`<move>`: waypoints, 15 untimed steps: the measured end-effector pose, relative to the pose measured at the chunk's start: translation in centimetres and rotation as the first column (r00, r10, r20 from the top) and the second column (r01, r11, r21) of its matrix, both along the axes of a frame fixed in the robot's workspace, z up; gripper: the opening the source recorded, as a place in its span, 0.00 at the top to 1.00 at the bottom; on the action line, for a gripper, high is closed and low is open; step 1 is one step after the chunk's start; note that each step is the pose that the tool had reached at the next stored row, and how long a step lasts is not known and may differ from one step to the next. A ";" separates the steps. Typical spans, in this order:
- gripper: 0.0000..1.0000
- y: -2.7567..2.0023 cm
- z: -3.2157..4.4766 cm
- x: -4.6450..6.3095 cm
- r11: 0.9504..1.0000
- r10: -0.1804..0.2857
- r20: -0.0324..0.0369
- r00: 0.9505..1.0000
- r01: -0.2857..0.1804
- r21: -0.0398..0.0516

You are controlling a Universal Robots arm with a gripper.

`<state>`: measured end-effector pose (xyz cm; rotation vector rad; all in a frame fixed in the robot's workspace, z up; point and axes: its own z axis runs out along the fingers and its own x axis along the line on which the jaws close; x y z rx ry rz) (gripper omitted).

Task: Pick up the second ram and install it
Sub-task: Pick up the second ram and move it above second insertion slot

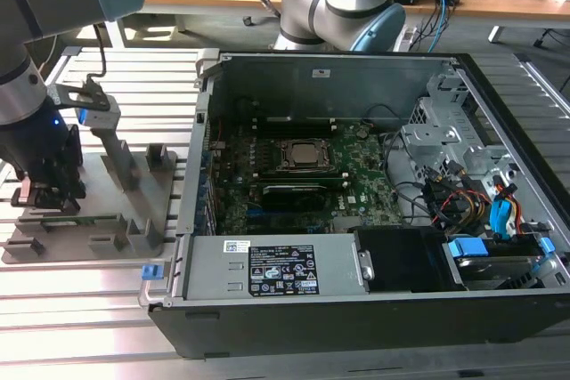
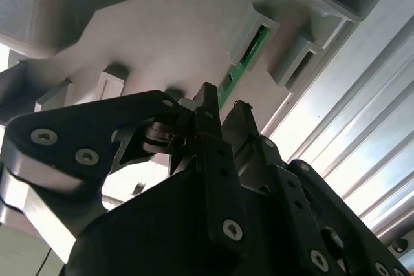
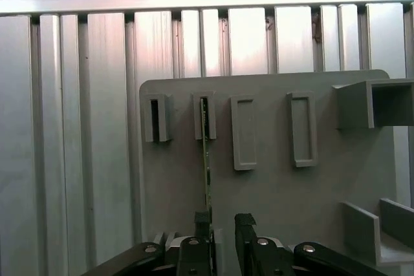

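Now the fingers [image 3: 244, 227] stand apart astride the second ram [image 3: 207, 172], which sits on edge in a slot of the gray holder [image 3: 278, 192] on the tabletop [image 3: 65, 127].

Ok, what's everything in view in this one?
second ram: 1, green, standing on edge in a slot of the holder
holder: 1, grey, on the table at the exterior view's left
computer case: 1, black, open, beside the holder
motherboard: 1, green, inside the case
cables: several, red, yellow and black, inside the case
table: 1, silver, slatted, under everything
arm: 1, grey with light-blue joints
gripper: 1, black, open, low over the holder by the ram
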<state>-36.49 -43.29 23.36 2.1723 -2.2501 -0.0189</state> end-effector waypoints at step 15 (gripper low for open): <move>0.70 -0.74 -2.67 -1.4 1.000 0.011 0.000 1.000 -0.011 0.000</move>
